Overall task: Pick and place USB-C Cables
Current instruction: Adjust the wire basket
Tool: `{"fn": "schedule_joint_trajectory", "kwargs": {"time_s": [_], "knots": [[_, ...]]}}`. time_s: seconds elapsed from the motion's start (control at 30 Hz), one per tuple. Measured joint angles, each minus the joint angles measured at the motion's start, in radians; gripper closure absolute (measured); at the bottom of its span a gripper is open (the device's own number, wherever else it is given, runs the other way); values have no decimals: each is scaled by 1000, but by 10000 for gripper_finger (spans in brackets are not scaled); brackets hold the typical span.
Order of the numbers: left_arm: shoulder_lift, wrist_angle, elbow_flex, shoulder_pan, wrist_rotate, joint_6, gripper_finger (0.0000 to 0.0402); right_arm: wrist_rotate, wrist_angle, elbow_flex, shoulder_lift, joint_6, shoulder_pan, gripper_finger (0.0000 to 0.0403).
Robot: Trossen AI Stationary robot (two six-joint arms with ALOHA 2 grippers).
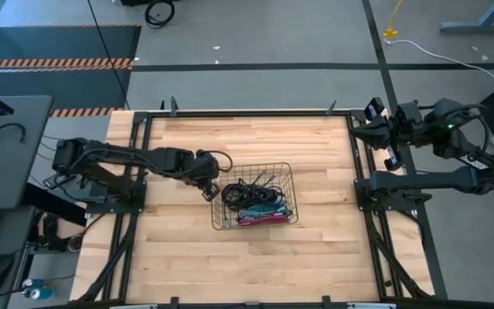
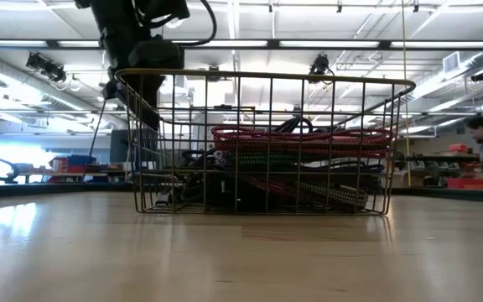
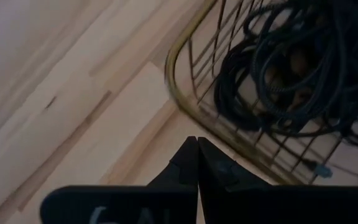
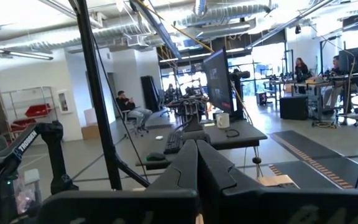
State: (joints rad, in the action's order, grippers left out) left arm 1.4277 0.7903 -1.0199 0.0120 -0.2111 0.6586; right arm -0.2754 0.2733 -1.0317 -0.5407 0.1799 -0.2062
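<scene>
The wire basket (image 2: 267,143) sits mid-counter (image 1: 247,266), holding the tangled USB-C cables (image 1: 256,202). Left claw (image 1: 210,190), pressed together and empty, hangs just outside its corner. Right claw (image 1: 372,110), also pressed together, waits at the counter's edge.

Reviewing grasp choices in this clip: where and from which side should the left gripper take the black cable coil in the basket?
Grip the black cable coil across several bunched loops near the top of the pile, coming straight down from above. The wire basket walls block any sideways approach, and the open top leaves the loops exposed. The left gripper, shut, sits just outside the basket's left wall and would likely need to open first.
</scene>
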Motion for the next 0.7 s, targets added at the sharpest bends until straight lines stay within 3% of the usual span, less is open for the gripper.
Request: {"fn": "schedule_joint_trajectory", "kwargs": {"time_s": [0.43,0.57,0.7], "knots": [[0,-104,-12,89,-1,-124,401,-7,0,0,1,0,0,403],[-8,-104,-72,89,28,-184,401,-6,32,-2,16,-30,0,403],[-24,14,-193,88,47,-253,401,-5,145,-51,32,-71,0,403]]}}
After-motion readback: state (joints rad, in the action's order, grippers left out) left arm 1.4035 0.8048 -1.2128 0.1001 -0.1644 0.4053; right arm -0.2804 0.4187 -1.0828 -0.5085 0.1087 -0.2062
